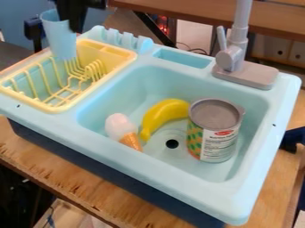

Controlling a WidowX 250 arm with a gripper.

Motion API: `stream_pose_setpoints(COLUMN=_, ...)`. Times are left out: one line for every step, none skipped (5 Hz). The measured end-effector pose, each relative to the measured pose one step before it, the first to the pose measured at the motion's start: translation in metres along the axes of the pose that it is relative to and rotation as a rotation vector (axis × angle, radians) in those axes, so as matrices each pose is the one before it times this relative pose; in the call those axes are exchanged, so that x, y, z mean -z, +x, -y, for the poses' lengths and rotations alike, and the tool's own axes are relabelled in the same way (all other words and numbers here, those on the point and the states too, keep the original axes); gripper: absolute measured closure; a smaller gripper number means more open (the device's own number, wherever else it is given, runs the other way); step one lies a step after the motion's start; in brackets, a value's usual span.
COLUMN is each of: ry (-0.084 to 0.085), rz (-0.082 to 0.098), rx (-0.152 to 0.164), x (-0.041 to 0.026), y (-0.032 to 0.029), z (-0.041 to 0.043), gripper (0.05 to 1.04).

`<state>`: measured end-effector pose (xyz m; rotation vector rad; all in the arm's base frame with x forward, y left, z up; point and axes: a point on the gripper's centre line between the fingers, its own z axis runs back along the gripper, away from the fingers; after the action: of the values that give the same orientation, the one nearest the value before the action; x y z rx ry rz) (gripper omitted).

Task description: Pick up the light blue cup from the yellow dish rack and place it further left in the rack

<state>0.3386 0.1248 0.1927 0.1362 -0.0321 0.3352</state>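
Observation:
At the upper left, my gripper [67, 22] is shut on a light blue cup [58, 38], near its upper right side. The cup is roughly upright, with its lower end over the yellow dish rack [127, 55]; whether it touches the rack I cannot tell. Inside the light blue sink [113, 101] lie a yellow banana [164, 113] and, to its left, an ice cream cone toy [122, 129] with a pale pink top. A can [213, 131] with a grey top stands upright at the right of the banana.
A grey faucet [237, 49] rises behind the basin at the upper right. Light blue notched holders [119, 39] line the back edge beside the rack. The drain hole [172, 144] lies between cone and can. A wooden table [77, 180] supports the sink unit.

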Motion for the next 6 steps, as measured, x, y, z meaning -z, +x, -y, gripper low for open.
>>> stream_pose_setpoints(ry=-0.0138, rz=-0.0034, rx=0.0002, x=0.00371, y=0.00460, z=0.00341, gripper=1.001)
stream_pose_setpoints(ry=-0.0080, rz=0.0059, rx=-0.0052, x=0.00137, y=0.00507, z=0.00215, gripper=1.001)
stream_pose_setpoints(ry=-0.0093, rz=0.0011, rx=-0.0018, x=0.00328, y=0.00592, z=0.00208, gripper=1.001)
stream_pose_setpoints(ry=-0.0091, rz=-0.0020, rx=-0.0034, x=0.00262, y=0.00401, z=0.00191, gripper=1.001)
stream_pose_setpoints(ry=-0.0086, rz=-0.0087, rx=0.0293, x=0.00155, y=-0.00049, z=0.01250, gripper=1.001)
stream_pose_setpoints(ry=-0.0058, rz=-0.0120, rx=-0.0022, x=0.00421, y=-0.00052, z=0.00423, gripper=1.001)
